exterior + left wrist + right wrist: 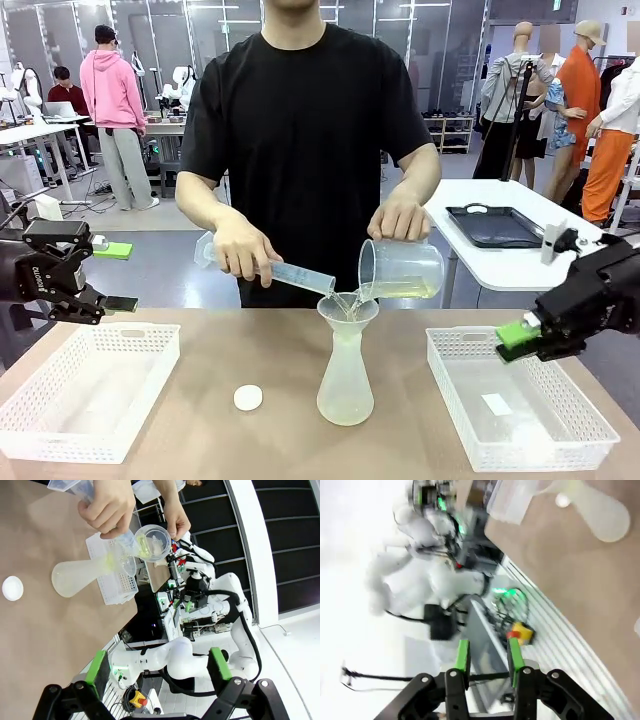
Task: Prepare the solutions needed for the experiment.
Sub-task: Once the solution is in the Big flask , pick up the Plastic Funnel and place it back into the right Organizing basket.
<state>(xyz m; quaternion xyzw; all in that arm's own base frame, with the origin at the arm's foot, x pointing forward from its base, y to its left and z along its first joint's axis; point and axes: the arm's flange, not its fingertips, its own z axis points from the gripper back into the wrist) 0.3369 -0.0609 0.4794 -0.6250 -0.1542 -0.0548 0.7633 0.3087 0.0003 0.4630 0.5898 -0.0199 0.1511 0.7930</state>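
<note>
The person's hands tip a clear beaker (400,268) holding the pale yellow-green solutions (405,290) and a graduated cylinder (295,275) into a funnel (348,310) on a frosted conical flask (345,385) at the table's middle. In the left wrist view the solutions (142,545) run toward the flask (75,577). A white round cap (248,397) lies left of the flask. My left gripper (118,277) hangs open above the left basket, its pads (97,662) wide apart. My right gripper (520,335) hovers over the right basket, its fingers (462,660) narrowed, a bare gap between them.
A white mesh basket (130,330) sits at the table's left and another (450,395) at the right, with a small white slip inside. Behind the person, a white side table carries a black tray (495,225). Bare brown tabletop lies in front of the flask.
</note>
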